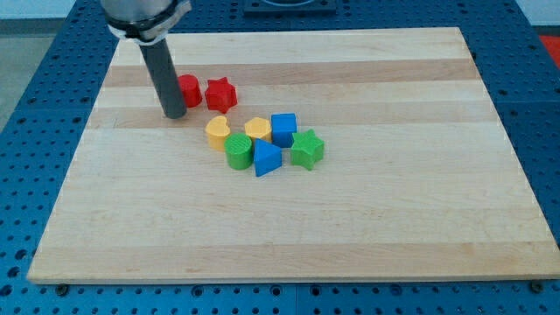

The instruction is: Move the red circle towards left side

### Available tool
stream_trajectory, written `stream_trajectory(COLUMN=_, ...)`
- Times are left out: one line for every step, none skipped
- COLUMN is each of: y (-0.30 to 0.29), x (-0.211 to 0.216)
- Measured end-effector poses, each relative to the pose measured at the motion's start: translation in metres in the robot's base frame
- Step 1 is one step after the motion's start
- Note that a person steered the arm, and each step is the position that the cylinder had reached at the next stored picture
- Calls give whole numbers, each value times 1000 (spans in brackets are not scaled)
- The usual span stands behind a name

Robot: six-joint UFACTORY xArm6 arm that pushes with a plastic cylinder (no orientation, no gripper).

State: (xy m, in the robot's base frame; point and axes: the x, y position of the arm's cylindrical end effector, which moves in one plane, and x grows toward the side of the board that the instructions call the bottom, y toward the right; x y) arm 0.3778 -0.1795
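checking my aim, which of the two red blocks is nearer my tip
The red circle, right beside my tip and partly hidden by the rod; the red star lies farther toward the view's right.

Lab: blue perforated bench (52, 52)

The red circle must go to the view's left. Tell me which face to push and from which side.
Push its right face, coming from the view's right. My tip sits at the left of the red circle, blocking that way, and the red star crowds its right, so entry is narrow.

Bright, even overhead light, soft short shadows, sharp focus, no glare.
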Motion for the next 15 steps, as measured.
stream_trajectory(y=-3, x=-19)
stream_trajectory(y=12, x=-42)
stream_trajectory(y=15, x=-35)
stream_trajectory(y=15, x=-7)
stream_trajectory(y=40, x=-7)
stream_trajectory(y=67, x=-35)
stream_trajectory(y=73, x=-73)
stream_trajectory(y=59, x=-80)
stream_trajectory(y=50, x=-58)
stream_trajectory(y=50, x=-41)
stream_trajectory(y=28, x=-33)
stream_trajectory(y=-4, x=-33)
stream_trajectory(y=-27, x=-23)
stream_trajectory(y=-19, x=-32)
stream_trajectory(y=-4, x=-53)
